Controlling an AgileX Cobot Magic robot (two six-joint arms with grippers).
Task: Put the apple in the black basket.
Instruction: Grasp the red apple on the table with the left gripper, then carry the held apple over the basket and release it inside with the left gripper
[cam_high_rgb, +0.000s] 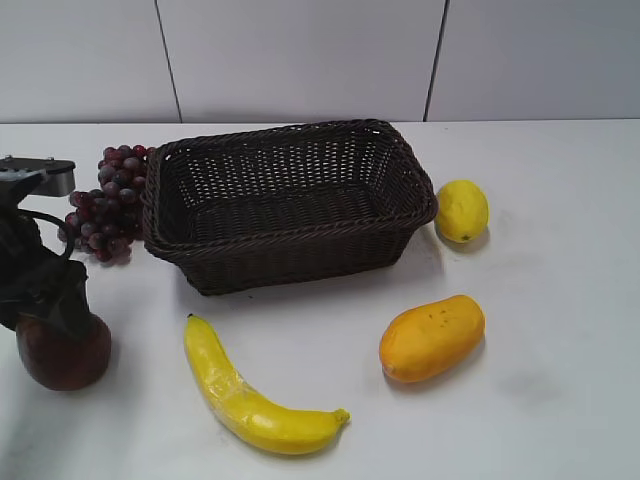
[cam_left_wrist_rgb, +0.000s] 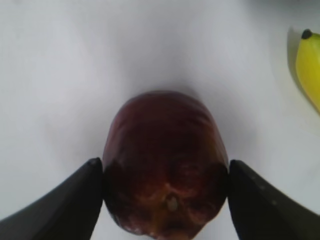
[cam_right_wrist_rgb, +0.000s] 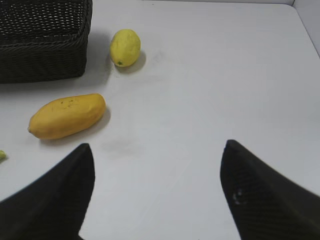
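Observation:
The dark maroon apple (cam_high_rgb: 65, 355) rests on the white table at the front left. My left gripper (cam_high_rgb: 48, 312) comes down on it from above. In the left wrist view both black fingers of the left gripper (cam_left_wrist_rgb: 165, 167) are at the sides of the apple (cam_left_wrist_rgb: 165, 150), but it is open, not shut on the apple. The black basket (cam_high_rgb: 300, 255) stands empty at the back middle, right of and beyond the apple; its corner shows in the right wrist view (cam_right_wrist_rgb: 45, 50). My right gripper (cam_right_wrist_rgb: 156, 150) is open and empty over bare table, out of the exterior view.
A bunch of grapes (cam_high_rgb: 105, 205) lies against the basket's left end, behind the left arm. A banana (cam_high_rgb: 250, 400) lies right of the apple, its tip in the left wrist view (cam_left_wrist_rgb: 310, 65). A mango (cam_high_rgb: 432, 337) (cam_right_wrist_rgb: 67, 116) lies in front of the basket's right end and a lemon (cam_high_rgb: 462, 210) (cam_right_wrist_rgb: 125, 47) right of the basket.

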